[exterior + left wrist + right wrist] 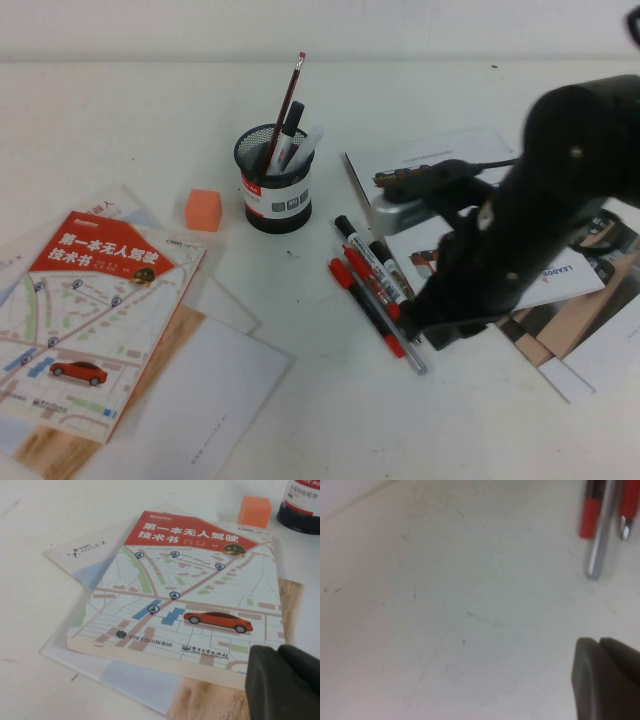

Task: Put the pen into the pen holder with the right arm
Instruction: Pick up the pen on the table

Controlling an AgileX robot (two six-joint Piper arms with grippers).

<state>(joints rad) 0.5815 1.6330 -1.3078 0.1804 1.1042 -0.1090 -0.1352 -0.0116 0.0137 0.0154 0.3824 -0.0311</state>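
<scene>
The pen, red-capped with a dark barrel, is seen lying flat on the white surface at the left edge of a tight cluster: an all-red pen, a white-bodied marker and a silver pen lie touching or just beside it. The pen holder, a black mesh cup already stocked with a pencil and markers, stands upright beyond the cluster, well apart from it. The right gripper is held low over the near ends of the pens, its fingers clenched together with nothing between them; only bare surface and the pen tips are shown in its wrist view. The left gripper is parked short of the map-cover book, its fingers apparently pressed together and empty. Risks are judged as follows: with the fingers shut, a descent would only push the pens and scatter them; once opened, a neighbour could be pinched along with or instead of the target, so closely are they packed. An off-centre grip might let the pen swing, and its tip could then catch on the crowded holder's rim or contents.
</scene>
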